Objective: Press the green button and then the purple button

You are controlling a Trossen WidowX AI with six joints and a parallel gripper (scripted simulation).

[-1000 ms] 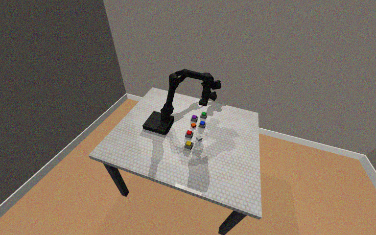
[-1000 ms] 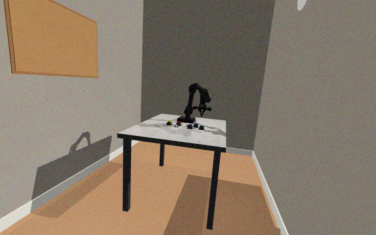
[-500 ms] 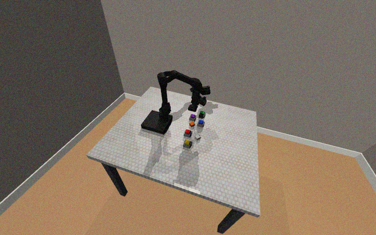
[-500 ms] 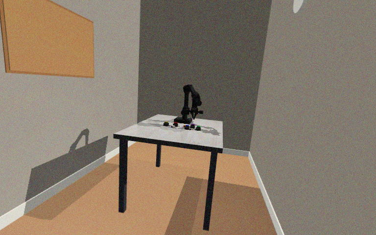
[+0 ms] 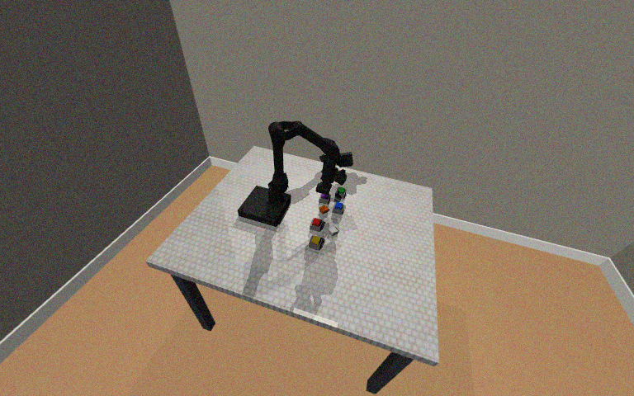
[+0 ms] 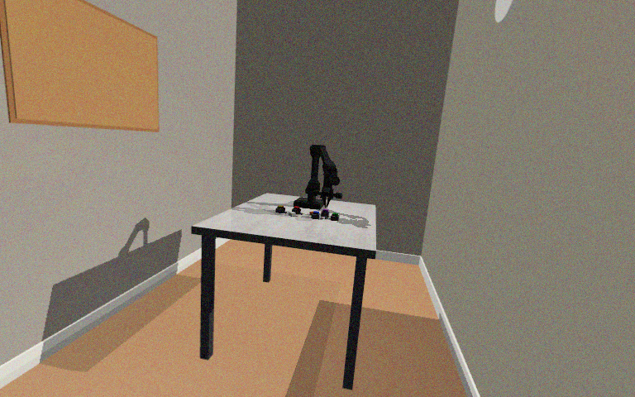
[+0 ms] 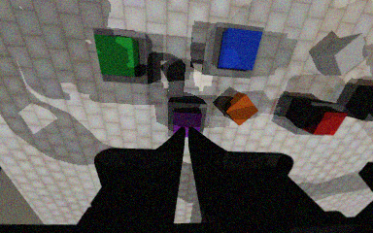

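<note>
Purple is showing just past the tips of the tool point(image 7: 186, 131) in the wrist view: the purple button point(image 7: 187, 121) is sitting in its dark housing directly ahead of the two black fingers, which are standing almost together with only a thin wedge of light between them and are gripping nothing. Whether the tips are touching the button cap cannot be told.

Up and to the left of it in that view, the green button point(image 7: 117, 54) is resting in its grey housing, apart from the tool. The blue button point(image 7: 240, 49) is lying up and to the right, level with the green one. An orange block point(image 7: 242, 108) is sitting tilted just beside the purple button on its right, with a narrow gap between them. Farther right, the red button point(image 7: 327, 122) is appearing partly in shadow, and a grey block point(image 7: 338, 52) is resting above it near the edge of the picture.

From the top camera, the arm point(image 5: 300, 134) is arching from its black base point(image 5: 262, 205) and pointing down, with the tool point(image 5: 322, 188) hanging right over the purple button point(image 5: 324, 197). The green button point(image 5: 341, 190) is sitting just beside it, the blue button point(image 5: 338, 207) and orange block point(image 5: 324, 209) next along, then the red button point(image 5: 316, 223) and a yellow button point(image 5: 315, 241) nearer the camera, all on the pale tiled table point(image 5: 384, 275).
</note>
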